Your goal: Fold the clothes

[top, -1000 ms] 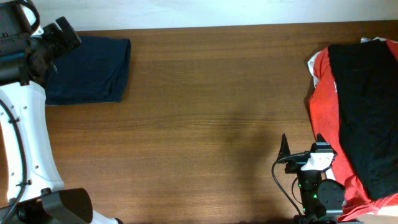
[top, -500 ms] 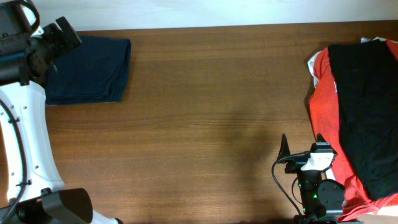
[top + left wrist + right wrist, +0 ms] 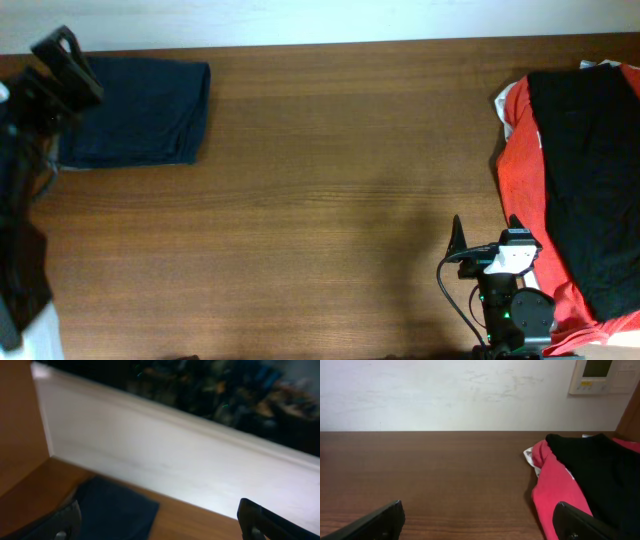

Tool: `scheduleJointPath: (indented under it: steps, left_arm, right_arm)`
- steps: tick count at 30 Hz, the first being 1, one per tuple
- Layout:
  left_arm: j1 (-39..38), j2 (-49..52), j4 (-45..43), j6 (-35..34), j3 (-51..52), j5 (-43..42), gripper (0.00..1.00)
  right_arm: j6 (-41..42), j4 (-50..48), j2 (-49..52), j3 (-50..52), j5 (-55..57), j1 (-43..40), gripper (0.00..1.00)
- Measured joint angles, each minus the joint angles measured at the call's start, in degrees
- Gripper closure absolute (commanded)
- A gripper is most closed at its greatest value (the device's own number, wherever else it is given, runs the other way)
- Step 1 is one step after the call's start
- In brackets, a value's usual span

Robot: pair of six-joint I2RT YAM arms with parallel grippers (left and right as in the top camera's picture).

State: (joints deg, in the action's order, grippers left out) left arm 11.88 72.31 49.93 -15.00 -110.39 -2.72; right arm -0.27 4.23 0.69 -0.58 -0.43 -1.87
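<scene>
Smooth brown wood-grain table (image 3: 330,180) with a faint sheen. Soft matt cloth, lightly creased: navy garment (image 3: 150,110), red garment (image 3: 515,190), black garment (image 3: 590,170). Matt white wall (image 3: 445,395), slightly scuffed. Smooth pale plastic panel (image 3: 605,375).

A brown wooden table (image 3: 330,200) with the grain running from left to right fills nearly the whole overhead view. A white wall (image 3: 445,395) stands along its far edge. On this wall, above the far right part of the table, sits a white control panel (image 3: 604,375) with a small screen. At the far left corner a brown upright board (image 3: 20,425) meets the wall. Above the wall's top edge there is dark clutter (image 3: 225,390), too blurred to make out.
</scene>
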Motion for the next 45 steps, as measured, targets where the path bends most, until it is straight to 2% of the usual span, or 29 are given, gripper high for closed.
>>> scheduleJointPath:
  steps: [2, 5, 8, 11, 13, 14, 17, 22, 28, 31, 38, 40, 45]
  left_arm:
    - [-6.8, -4.7, 0.3, 0.0, 0.0, 0.2, 0.01]
    - [-17.5, -12.0, 11.5, 0.0, -0.1, 0.7, 0.01]
    - [-23.6, -18.8, 20.8, 0.0, 2.5, 0.8, 0.01]
    - [-25.0, -26.3, 20.7, 0.0, 11.4, 0.8, 0.00]
    - [-25.0, -33.0, 21.6, 0.0, 24.9, 1.1, 0.01]
    - [-25.0, -34.8, 18.0, 0.0, 28.9, 1.2, 0.00]
    - [-25.0, -45.4, 3.5, 0.0, 51.0, 1.3, 0.01]
    - [-25.0, -50.9, -22.3, 0.0, 77.5, 4.3, 0.01]
    - [-24.5, -57.2, -46.5, 0.0, 94.8, 4.7, 0.01]
    - [-23.1, -59.2, -49.4, 0.0, 99.3, 4.9, 0.01]
    - [-20.0, -65.1, -50.2, 0.0, 107.2, 5.0, 0.01]
    - [-19.9, -67.7, -48.0, 0.1, 109.2, 5.0, 0.00]
    - [-17.3, -71.3, -45.4, 5.7, 109.4, 4.7, 0.01]
  right_arm:
    - [0.0, 0.0, 0.0, 0.0, 0.0, 0.0, 0.02]
    - [0.0, 0.0, 0.0, 0.0, 0.0, 0.0, 0.02]
    - [0.0, 0.0, 0.0, 0.0, 0.0, 0.0, 0.02]
    - [0.0, -0.1, -0.1, 0.0, 0.0, 0.0, 0.02]
    - [0.0, 0.0, -0.1, 0.0, 0.0, 0.0, 0.02]
    - [0.0, 0.0, 0.0, 0.0, 0.0, 0.0, 0.02]
    - [0.0, 0.0, -0.1, 0.0, 0.0, 0.0, 0.02]
    - [0.0, 0.0, -0.1, 0.0, 0.0, 0.0, 0.02]
    - [0.0, 0.0, -0.1, 0.0, 0.0, 0.0, 0.02]
    - [0.0, 0.0, 0.0, 0.0, 0.0, 0.0, 0.02]
    - [0.0, 0.0, -0.1, 0.0, 0.0, 0.0, 0.02]
    - [0.0, 0.0, -0.1, 0.0, 0.0, 0.0, 0.02]
    - [0.0, 0.0, -0.1, 0.0, 0.0, 0.0, 0.02]
